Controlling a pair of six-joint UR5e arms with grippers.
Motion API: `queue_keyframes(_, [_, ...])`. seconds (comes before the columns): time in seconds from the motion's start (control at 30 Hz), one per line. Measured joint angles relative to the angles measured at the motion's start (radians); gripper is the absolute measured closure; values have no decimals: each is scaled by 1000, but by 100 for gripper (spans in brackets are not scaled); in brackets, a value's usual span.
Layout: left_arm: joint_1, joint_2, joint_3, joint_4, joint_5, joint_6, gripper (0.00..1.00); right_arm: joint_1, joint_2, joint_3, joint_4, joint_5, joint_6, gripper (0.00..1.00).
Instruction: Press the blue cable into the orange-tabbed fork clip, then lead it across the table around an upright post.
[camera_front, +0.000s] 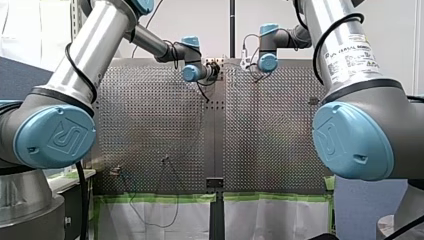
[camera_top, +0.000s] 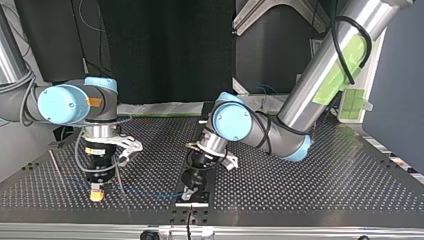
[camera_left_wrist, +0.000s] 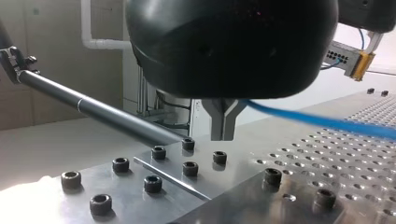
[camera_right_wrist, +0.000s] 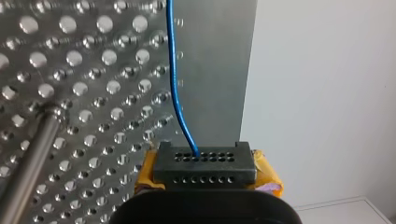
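Note:
In the left wrist view my left gripper (camera_left_wrist: 223, 133) has its metal fingers shut on the blue cable (camera_left_wrist: 327, 122), just above the table's bolted edge plate (camera_left_wrist: 140, 186). The cable runs off sideways toward my right gripper (camera_left_wrist: 357, 63). In the right wrist view my right gripper (camera_right_wrist: 205, 161) has its yellow pads (camera_right_wrist: 268, 175) shut on a black connector block (camera_right_wrist: 205, 172). The blue cable (camera_right_wrist: 175, 88) leaves that block and runs ahead over the perforated table. In the top view my right gripper (camera_top: 96, 194) is low at the left, my left gripper (camera_top: 192, 192) mid-table. I cannot make out the orange-tabbed clip.
A metal post (camera_right_wrist: 28, 163) stands on the perforated table (camera_right_wrist: 93, 60) beside my right gripper. A dark pole (camera_left_wrist: 98, 111) slants behind the bolted plate ahead of my left gripper. Two small fixtures (camera_front: 116, 171) (camera_front: 165, 160) with dangling wires sit at the front view's lower left.

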Motion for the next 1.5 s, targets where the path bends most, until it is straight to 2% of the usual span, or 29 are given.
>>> queue_keyframes(0.27, [7,0,0,4,8,-6,100,-18,-4,0,2,0,0,100])
queue_keyframes(0.83, [18,0,1,4,16,-7,100,-38,-6,0,7,0,-1,100])
queue_keyframes(1.17, [24,1,0,4,17,-6,100,-52,-7,0,22,0,-7,100])
queue_keyframes(1.5, [26,1,0,5,18,7,100,-56,-6,4,35,2,-18,100])
